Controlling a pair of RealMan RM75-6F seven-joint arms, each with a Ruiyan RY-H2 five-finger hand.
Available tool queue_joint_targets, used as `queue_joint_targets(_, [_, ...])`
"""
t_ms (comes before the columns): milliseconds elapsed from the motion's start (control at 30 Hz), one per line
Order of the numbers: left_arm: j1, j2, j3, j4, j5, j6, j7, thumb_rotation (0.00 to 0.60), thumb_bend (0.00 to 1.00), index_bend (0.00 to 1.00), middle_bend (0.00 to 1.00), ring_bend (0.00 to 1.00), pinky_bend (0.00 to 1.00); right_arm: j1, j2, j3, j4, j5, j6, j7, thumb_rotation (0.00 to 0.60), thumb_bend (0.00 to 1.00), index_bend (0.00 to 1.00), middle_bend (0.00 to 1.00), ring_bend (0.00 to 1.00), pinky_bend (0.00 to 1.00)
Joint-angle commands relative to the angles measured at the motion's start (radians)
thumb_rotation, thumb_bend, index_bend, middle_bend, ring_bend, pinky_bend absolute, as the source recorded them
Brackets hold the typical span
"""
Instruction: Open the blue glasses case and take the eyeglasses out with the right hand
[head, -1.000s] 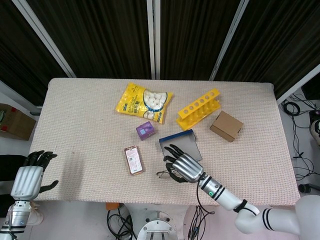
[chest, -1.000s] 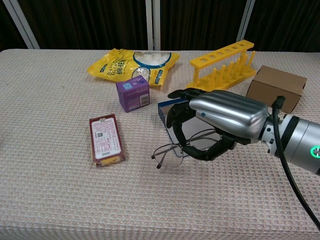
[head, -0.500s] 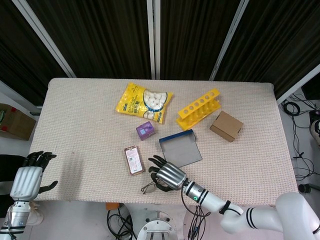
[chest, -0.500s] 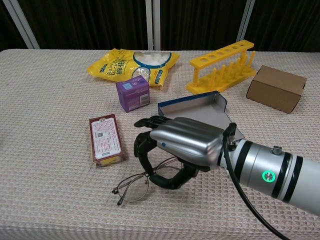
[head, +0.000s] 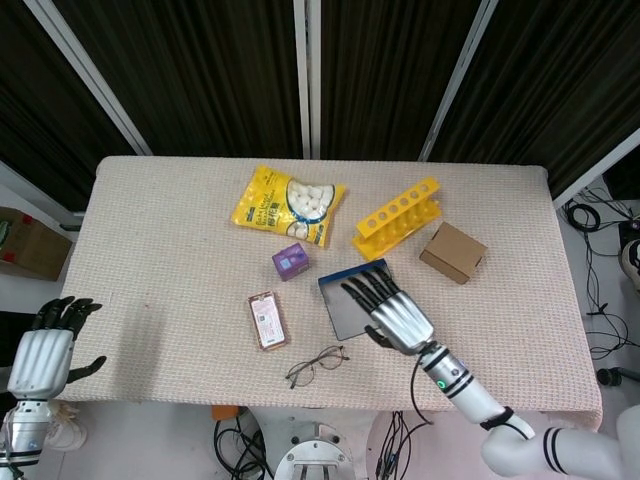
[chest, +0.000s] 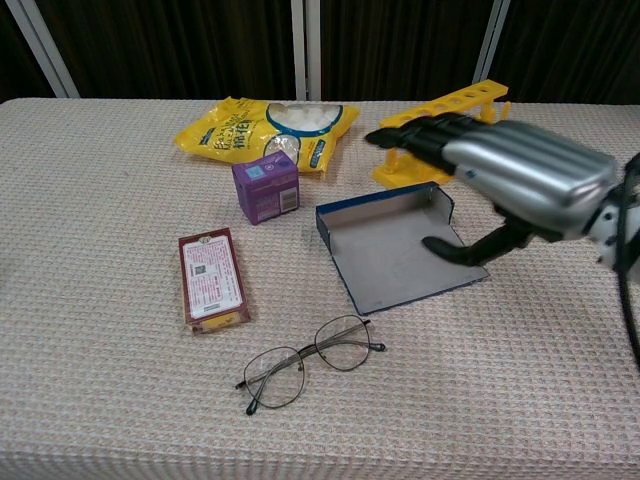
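Note:
The blue glasses case (head: 350, 291) (chest: 395, 247) lies open and flat near the table's middle, its grey inside showing. The eyeglasses (head: 316, 366) (chest: 311, 362) rest alone on the cloth near the front edge, left of the case. My right hand (head: 394, 314) (chest: 513, 182) hovers over the case's right part with fingers spread and holds nothing. My left hand (head: 45, 352) hangs off the table's front left corner, fingers apart and empty; the chest view does not show it.
A red packet (head: 267, 320) (chest: 211, 279) lies left of the eyeglasses. A purple box (head: 290, 261) (chest: 266, 186), a yellow snack bag (head: 287, 203) (chest: 264, 128), a yellow tube rack (head: 397, 217) (chest: 430, 139) and a cardboard box (head: 453, 252) stand further back.
My right hand let go of the eyeglasses near the front edge, then lifted and moved back right over the case. The left hand shifted slightly left.

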Motion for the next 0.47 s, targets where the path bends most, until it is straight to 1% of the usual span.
queue_joint_targets(33, [0.007, 0.005, -0.011, 0.005, -0.007, 0.018, -0.001, 0.6, 0.08, 0.24, 0.19, 0.12, 0.14, -0.161, 0.187, -0.008, -0.078, 0.038, 0.199, 0.029, 0.6, 0.33, 0.03, 0.1, 0.0, 0.0])
queue_joint_targets(133, [0.016, 0.0, -0.012, 0.009, -0.01, 0.032, -0.004, 0.6, 0.08, 0.24, 0.19, 0.12, 0.14, -0.262, 0.26, -0.038, -0.064, 0.045, 0.311, 0.125, 0.6, 0.33, 0.03, 0.09, 0.0, 0.0])
queue_joint_targets(200, [0.022, -0.002, -0.01, 0.01, -0.011, 0.038, 0.004, 0.6, 0.08, 0.24, 0.19, 0.12, 0.14, -0.333, 0.289, -0.058, -0.044, 0.057, 0.377, 0.208, 0.6, 0.33, 0.03, 0.09, 0.0, 0.0])
queue_joint_targets(300, [0.031, -0.014, -0.007, 0.009, -0.003, 0.055, 0.017, 0.6, 0.08, 0.24, 0.19, 0.12, 0.14, -0.417, 0.307, -0.076, 0.001, 0.075, 0.449, 0.32, 0.6, 0.33, 0.03, 0.09, 0.0, 0.0])
queue_joint_targets(367, [0.037, -0.02, -0.004, 0.008, 0.002, 0.063, 0.02, 0.6, 0.08, 0.24, 0.19, 0.12, 0.14, -0.449, 0.311, -0.084, 0.032, 0.079, 0.465, 0.378, 0.6, 0.33, 0.03, 0.09, 0.0, 0.0])
queue_joint_targets(467, [0.046, -0.023, -0.003, 0.005, 0.013, 0.084, 0.039, 0.6, 0.08, 0.24, 0.19, 0.12, 0.14, -0.47, 0.323, -0.094, 0.06, 0.085, 0.44, 0.461, 0.6, 0.34, 0.03, 0.09, 0.0, 0.0])
